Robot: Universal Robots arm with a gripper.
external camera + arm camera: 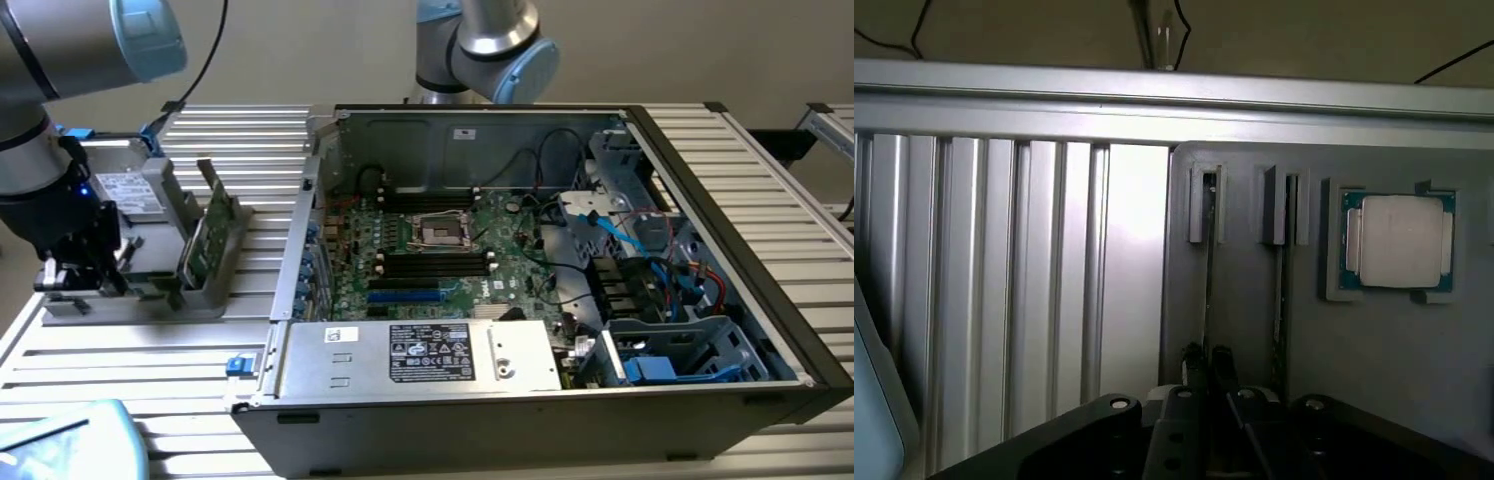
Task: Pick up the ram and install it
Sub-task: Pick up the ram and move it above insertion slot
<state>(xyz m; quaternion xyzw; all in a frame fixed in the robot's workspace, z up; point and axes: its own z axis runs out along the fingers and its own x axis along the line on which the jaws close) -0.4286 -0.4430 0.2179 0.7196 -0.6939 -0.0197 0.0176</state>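
In the exterior view my pincer (78,275) hangs low at the left of the frame, down over a grey holder (140,305) that sits on the slatted desk (134,360). Just to its right, thin green boards (203,225) stand on edge in the holder. From this angle my own wrist hides what the pincer is on. The open computer case (534,420) takes up the middle and right of the frame, with the motherboard (447,255) lying flat inside it, well apart from me.

In the wrist view the fingers meet at the bottom centre, drawn almost together. The ram (1209,270) shows edge-on as a thin line running from the pincer up to a slot bracket near the middle of the frame, and its near end sits between the fingers. I judge that I am closed on it while it rests in its slot. A second stick (1284,290) stands just beside it on the right. Farther right, a square silver processor (1399,240) lies in its own pocket.

The ram should be light and stiff, but thin and easily damaged. The flat faces are smooth, so it could twist or slip if pinched off-centre. The bare board near the top edge looks like the place to hold, clear of the chips and the contact edge.
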